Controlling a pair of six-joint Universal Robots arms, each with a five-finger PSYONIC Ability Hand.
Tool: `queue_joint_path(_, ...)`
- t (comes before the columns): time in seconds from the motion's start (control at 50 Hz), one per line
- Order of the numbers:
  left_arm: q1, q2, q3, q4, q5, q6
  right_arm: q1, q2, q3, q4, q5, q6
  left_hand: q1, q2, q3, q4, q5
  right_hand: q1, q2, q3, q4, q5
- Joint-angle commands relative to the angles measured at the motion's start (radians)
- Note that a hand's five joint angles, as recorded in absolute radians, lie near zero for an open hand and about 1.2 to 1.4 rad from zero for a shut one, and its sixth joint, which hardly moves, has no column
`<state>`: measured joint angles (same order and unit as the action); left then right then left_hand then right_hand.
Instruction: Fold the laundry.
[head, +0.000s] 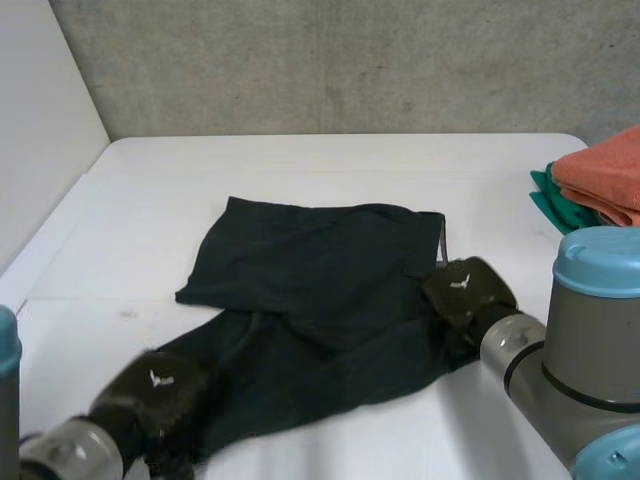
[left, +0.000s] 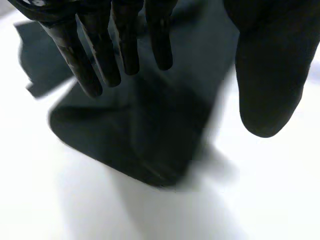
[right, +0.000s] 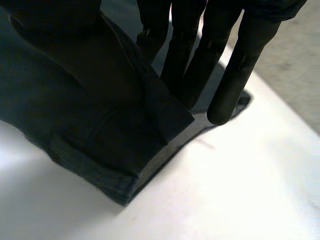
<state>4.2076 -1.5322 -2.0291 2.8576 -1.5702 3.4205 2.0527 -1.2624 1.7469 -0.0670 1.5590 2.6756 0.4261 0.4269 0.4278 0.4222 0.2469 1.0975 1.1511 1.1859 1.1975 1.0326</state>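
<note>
Cloth (head: 310, 275) lies mid-counter (head: 140, 210), its long way running from the left hand (head: 150, 392) across to the right hand (head: 465, 288). The left hand hovers spread over the near end. The right hand pinches the right edge.

Your white table (head: 300, 160) carries a dark garment (head: 320, 290). Folded orange and green cloths (head: 600, 180) sit at its right edge.

No text, label or number is legible.
</note>
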Motion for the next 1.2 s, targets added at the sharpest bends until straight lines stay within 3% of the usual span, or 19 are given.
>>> queue_joint_path(0.02,-0.009,-0.057,0.010,0.029,-0.056,-0.001,0.000,-0.020,0.003,-0.053,0.067,0.024,0.025,0.024,0.023,0.029,0.030,0.299,0.245,0.210,0.199,0.189)
queue_joint_path(0.1,-0.015,-0.118,0.043,0.046,-0.102,0.011,0.001,-0.026,0.008,-0.051,0.065,0.029,0.095,0.094,0.094,0.099,0.100,0.299,0.245,0.210,0.199,0.189)
queue_joint_path(0.16,-0.031,-0.158,0.066,0.063,-0.135,0.031,0.003,-0.028,0.016,-0.031,0.053,0.024,0.555,0.554,0.553,0.559,0.560,0.299,0.245,0.210,0.199,0.189)
queue_joint_path(0.18,-0.037,-0.169,0.075,0.089,-0.157,0.043,0.006,-0.026,0.019,-0.005,0.036,0.014,0.894,0.893,0.892,0.898,0.898,0.299,0.245,0.210,0.199,0.189)
queue_joint_path(0.2,-0.040,-0.175,0.078,0.103,-0.169,0.049,0.006,-0.028,0.020,0.015,0.027,0.003,0.969,0.969,0.968,0.973,0.974,0.299,0.245,0.210,0.199,0.189)
queue_joint_path(0.32,-0.070,-0.166,0.078,0.108,-0.185,0.095,-0.015,-0.051,0.068,0.255,-0.056,-0.199,0.970,0.969,0.968,0.974,0.975,0.299,0.245,0.210,0.199,0.189)
queue_joint_path(0.42,-0.119,-0.131,0.069,-0.090,-0.157,0.183,-0.092,-0.100,0.178,0.482,-0.094,-0.481,0.970,0.969,0.968,0.974,0.975,0.299,0.245,0.210,0.199,0.189)
queue_joint_path(0.48,-0.139,-0.117,0.084,-0.190,-0.165,0.220,-0.123,-0.123,0.177,0.481,-0.106,-0.566,0.970,0.969,0.968,0.974,0.975,0.299,0.245,0.210,0.199,0.189)
queue_joint_path(0.62,-0.136,-0.131,0.199,-0.120,-0.200,0.256,-0.111,-0.118,0.062,0.432,-0.126,-0.456,0.970,0.969,0.968,0.974,0.975,0.299,0.245,0.210,0.199,0.189)
queue_joint_path(0.76,-0.087,-0.324,0.421,0.172,-0.199,0.322,-0.083,0.030,-0.142,0.221,-0.108,-0.297,0.970,0.969,0.968,0.974,0.975,0.299,0.245,0.210,0.199,0.189)
queue_joint_path(0.86,-0.040,-0.538,0.655,0.426,-0.160,0.382,-0.080,0.174,-0.277,-0.027,0.014,-0.252,0.970,0.969,0.968,0.974,0.975,0.299,0.245,0.210,0.199,0.189)
queue_joint_path(0.92,-0.023,-0.670,0.804,0.506,-0.154,0.442,-0.077,0.262,-0.343,-0.173,0.071,-0.256,0.970,0.969,0.968,0.974,0.975,0.299,0.245,0.210,0.199,0.189)
queue_joint_path(1.02,-0.011,-0.848,1.024,0.506,-0.162,0.510,-0.077,0.383,-0.424,-0.365,0.093,-0.304,0.970,0.969,0.968,0.974,0.975,0.299,0.245,0.210,0.199,0.189)
queue_joint_path(1.14,-0.020,-0.982,1.217,0.473,-0.165,0.505,-0.080,0.509,-0.516,-0.514,0.104,-0.381,0.970,0.969,0.968,0.974,0.975,0.299,0.245,0.210,0.199,0.189)
queue_joint_path(1.16,-0.023,-1.005,1.246,0.462,-0.168,0.496,-0.082,0.538,-0.539,-0.533,0.114,-0.385,0.970,0.969,0.968,0.974,0.975,0.179,0.126,0.091,0.079,0.070)
queue_joint_path(1.2,-0.028,-1.019,1.259,0.456,-0.171,0.482,-0.078,0.563,-0.558,-0.542,0.130,-0.382,0.597,0.596,0.595,0.601,0.602,-0.631,-0.684,-0.719,-0.731,-0.740)
